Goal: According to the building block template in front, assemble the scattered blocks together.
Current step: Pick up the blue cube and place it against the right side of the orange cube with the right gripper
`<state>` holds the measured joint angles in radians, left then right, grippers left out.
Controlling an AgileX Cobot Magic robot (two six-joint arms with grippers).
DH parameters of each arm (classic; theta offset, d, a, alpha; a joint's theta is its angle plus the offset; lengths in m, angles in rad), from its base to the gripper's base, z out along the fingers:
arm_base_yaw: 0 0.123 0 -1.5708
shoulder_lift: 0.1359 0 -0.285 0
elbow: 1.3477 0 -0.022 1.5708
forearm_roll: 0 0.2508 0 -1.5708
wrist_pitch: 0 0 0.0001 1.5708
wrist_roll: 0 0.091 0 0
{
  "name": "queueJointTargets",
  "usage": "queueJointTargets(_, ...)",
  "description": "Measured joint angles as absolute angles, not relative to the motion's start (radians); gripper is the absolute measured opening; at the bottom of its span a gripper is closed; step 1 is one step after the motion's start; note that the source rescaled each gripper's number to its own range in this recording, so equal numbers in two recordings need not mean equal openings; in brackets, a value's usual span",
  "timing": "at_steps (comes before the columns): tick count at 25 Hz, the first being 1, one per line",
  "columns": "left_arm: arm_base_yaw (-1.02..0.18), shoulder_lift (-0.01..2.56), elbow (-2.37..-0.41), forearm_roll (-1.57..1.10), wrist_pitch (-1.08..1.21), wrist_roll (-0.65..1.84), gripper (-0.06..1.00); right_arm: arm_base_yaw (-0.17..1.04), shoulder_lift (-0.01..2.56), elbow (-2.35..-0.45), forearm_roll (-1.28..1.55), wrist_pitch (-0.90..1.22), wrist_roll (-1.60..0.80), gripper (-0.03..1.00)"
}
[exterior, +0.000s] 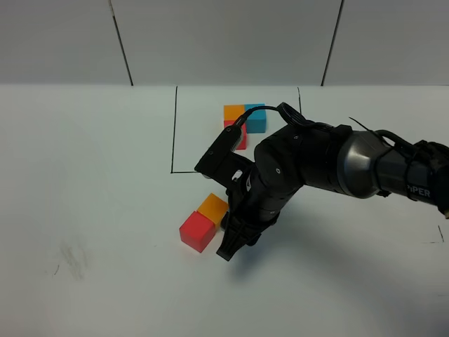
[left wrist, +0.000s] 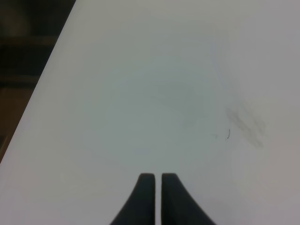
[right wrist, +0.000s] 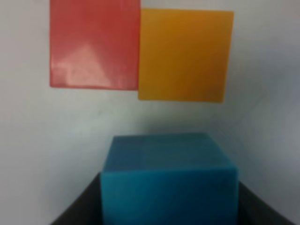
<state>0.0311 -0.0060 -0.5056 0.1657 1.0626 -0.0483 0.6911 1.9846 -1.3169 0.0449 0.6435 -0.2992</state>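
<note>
The template, an L of orange (exterior: 233, 112), blue (exterior: 255, 118) and red (exterior: 240, 139) cubes, lies inside a black drawn rectangle (exterior: 173, 133); my right arm partly hides its red cube. The loose red cube (exterior: 196, 231) and orange cube (exterior: 212, 207) touch side by side in front of the frame. My right gripper (exterior: 231, 244) is just right of them. In the right wrist view this gripper (right wrist: 168, 208) is shut on the loose blue cube (right wrist: 168, 185), with the red cube (right wrist: 93, 44) and orange cube (right wrist: 185, 54) ahead. My left gripper (left wrist: 158, 187) is shut and empty over bare table.
The white table has a faint grey smudge at the front left (exterior: 70, 256), also seen in the left wrist view (left wrist: 246, 124). The table's edge (left wrist: 42, 79) shows in the left wrist view. A short black mark (exterior: 440, 232) lies at the far right.
</note>
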Motion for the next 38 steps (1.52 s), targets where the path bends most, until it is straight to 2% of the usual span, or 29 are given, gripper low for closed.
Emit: queueJointTargets(38,0.031,-0.006,-0.506,0.166,1.063,-0.048,0.00,0.690,2.063,-1.398,0.038,0.669,-0.312,0.51)
